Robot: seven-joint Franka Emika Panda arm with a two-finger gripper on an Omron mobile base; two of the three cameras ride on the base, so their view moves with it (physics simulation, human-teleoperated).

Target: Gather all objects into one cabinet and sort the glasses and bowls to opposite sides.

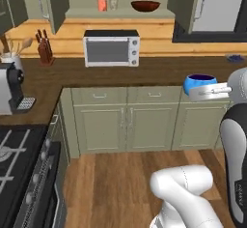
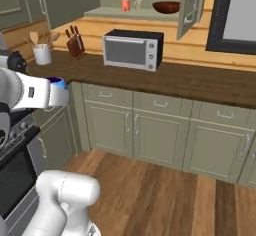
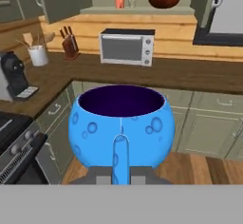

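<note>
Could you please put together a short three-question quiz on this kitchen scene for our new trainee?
1. True or false: the gripper is shut on the blue mug.
2. Which sits nearest the orange-red cup on the cabinet shelf? A) the clear tumbler B) the dark red-brown bowl C) the toaster oven
3. Fill in: the knife block stands on the ____.

Key: 1 true; 2 A; 3 counter.
</note>
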